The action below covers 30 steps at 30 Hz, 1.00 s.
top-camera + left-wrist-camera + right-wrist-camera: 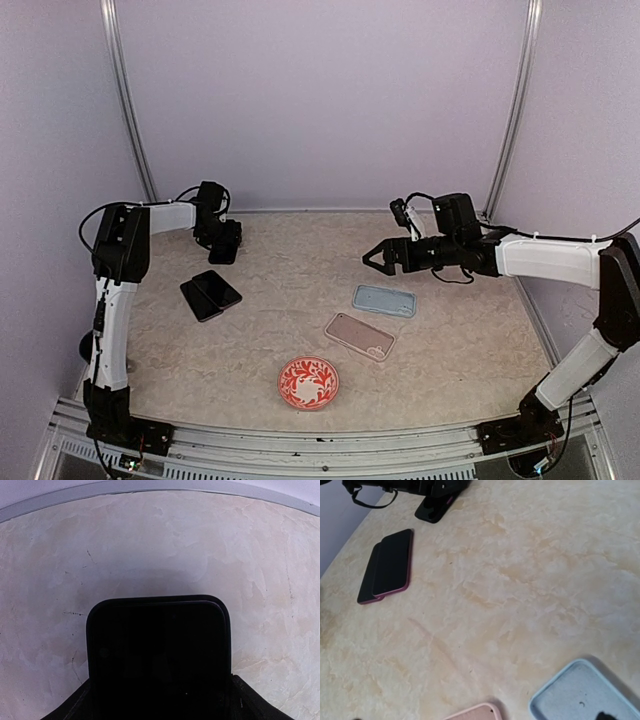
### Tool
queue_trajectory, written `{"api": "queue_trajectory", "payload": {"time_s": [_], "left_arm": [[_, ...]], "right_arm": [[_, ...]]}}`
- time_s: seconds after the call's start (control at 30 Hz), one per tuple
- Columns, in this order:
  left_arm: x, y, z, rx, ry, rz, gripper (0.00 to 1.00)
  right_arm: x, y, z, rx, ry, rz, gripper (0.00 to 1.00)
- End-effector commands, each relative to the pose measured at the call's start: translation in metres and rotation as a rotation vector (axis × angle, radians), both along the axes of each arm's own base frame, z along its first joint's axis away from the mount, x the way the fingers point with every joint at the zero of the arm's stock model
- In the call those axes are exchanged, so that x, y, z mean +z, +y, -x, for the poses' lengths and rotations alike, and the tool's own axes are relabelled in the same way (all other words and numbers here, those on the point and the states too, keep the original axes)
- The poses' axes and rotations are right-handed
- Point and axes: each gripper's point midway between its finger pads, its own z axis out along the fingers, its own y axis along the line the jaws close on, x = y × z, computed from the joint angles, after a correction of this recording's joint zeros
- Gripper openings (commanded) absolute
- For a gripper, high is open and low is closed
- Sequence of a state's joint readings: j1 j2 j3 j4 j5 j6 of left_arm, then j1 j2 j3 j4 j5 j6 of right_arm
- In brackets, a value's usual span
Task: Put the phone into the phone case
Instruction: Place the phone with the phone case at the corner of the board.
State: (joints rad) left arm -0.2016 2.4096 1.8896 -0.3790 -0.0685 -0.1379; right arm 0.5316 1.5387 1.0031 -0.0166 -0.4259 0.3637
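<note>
left claw grips black phone; right claw gapes wide, holding nothing.

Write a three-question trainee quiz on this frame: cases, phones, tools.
1. Multiple choice: of the pink case and the blue case, which lies nearer the red plate? A) pink B) blue C) they are stacked together
2. True or false: the right tool is clamped on a phone.
3. Fill in: the phone between the fingers of the left tool is ___ in colour.

Key: 1 A. 2 false, it hangs open above the table with nothing in it. 3 black.
</note>
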Motion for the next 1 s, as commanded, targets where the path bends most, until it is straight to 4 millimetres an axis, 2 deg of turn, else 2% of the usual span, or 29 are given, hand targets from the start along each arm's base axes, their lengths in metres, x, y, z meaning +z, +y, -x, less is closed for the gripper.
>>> {"api": "queue_trajectory", "payload": {"time_s": [0.0,0.27,0.43,0.57,0.7,0.83,0.97], "left_arm": [[0.007,0.005,-0.009,0.019,-0.027,-0.002,0.66],[0.011,0.006,-0.009,0.02,-0.036,-0.01,0.83],[0.011,0.007,-0.009,0.024,-0.039,-0.015,0.98],[0.016,0.01,-0.01,0.035,-0.051,-0.021,0.99],[0.03,0.012,-0.012,0.054,-0.084,-0.019,0.99],[0.06,0.015,-0.013,0.086,-0.145,-0.005,0.99],[0.084,0.017,-0.006,0.117,-0.199,0.035,0.99]], "right_arm": [[0.007,0.0,-0.007,-0.004,-0.013,-0.004,1.0],[0.005,0.001,-0.008,0.0,-0.005,0.001,1.0],[0.002,0.001,-0.008,0.0,0.002,0.003,1.0],[0.001,0.001,-0.008,0.001,0.003,0.005,1.0],[0.0,0.001,-0.007,0.004,0.002,0.006,1.0],[-0.005,0.0,-0.008,0.004,0.004,0.023,1.0],[-0.009,-0.001,-0.009,0.003,0.006,0.036,1.0]]}}
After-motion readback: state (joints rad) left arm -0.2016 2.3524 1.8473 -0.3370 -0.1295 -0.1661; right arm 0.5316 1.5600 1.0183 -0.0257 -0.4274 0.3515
